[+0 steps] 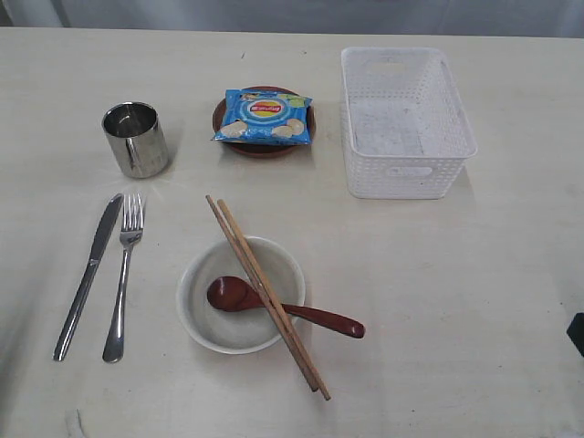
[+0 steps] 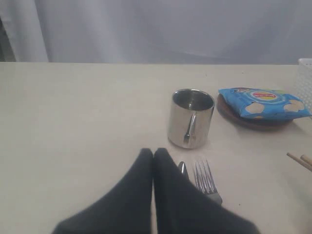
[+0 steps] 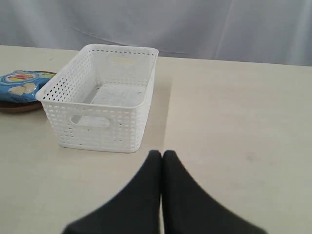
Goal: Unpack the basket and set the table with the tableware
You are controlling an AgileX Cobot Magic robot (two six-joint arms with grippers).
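Note:
The white basket (image 1: 405,122) (image 3: 101,98) stands empty at the back right of the table (image 1: 474,301). A steel knife (image 1: 88,274) and fork (image 1: 123,274) lie side by side at the left, behind them the steel cup (image 1: 136,139) (image 2: 190,118). The pale bowl (image 1: 241,294) holds the dark red spoon (image 1: 274,307), and the chopsticks (image 1: 265,293) rest across it. The reddish-brown plate (image 1: 263,146) carries a blue chips bag (image 1: 264,117). My left gripper (image 2: 153,155) is shut and empty, short of the knife and fork. My right gripper (image 3: 161,156) is shut and empty, short of the basket.
A dark corner of the right arm (image 1: 577,333) shows at the exterior view's right edge. Grey curtain hangs behind the table's far edge. In the left wrist view the chips bag (image 2: 260,102) lies right of the cup, and chopstick tips (image 2: 300,160) show at the edge.

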